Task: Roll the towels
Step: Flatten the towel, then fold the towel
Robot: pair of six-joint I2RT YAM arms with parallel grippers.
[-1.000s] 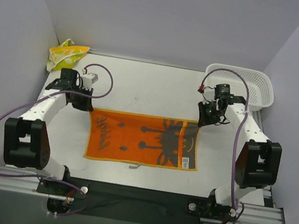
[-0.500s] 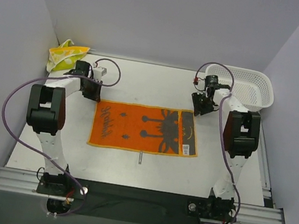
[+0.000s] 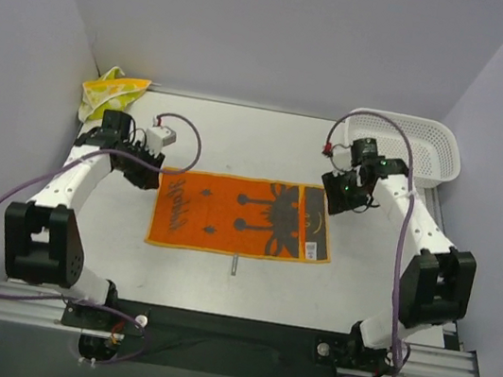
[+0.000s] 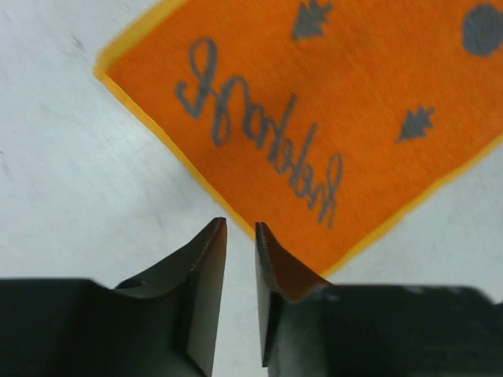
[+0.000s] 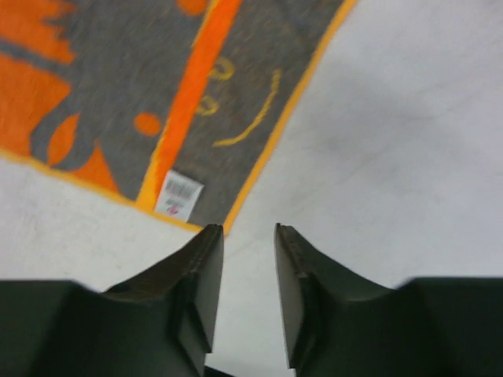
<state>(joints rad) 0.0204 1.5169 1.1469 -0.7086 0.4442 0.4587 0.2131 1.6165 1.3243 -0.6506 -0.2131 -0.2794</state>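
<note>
Both of my grippers have opened up a little since a second ago, and the orange towel has slid a bit farther from me and now lies flat in the middle of the table. Far off in the left corner sits the yellow towel, bunched up and waiting its turn. My left gripper hangs right at the far left corner of the orange towel, fingers a small bit apart and holding nothing. My left arm runs up the left side and bends in at the wrist. My right gripper hangs at the far right corner, open a bit wider, also with nothing in it. That arm bends in the same way from the right. I think rolling comes next. To do it well I should pinch both far corners together, fold the edge over evenly, and keep the roll snug so it does not go crooked.
</note>
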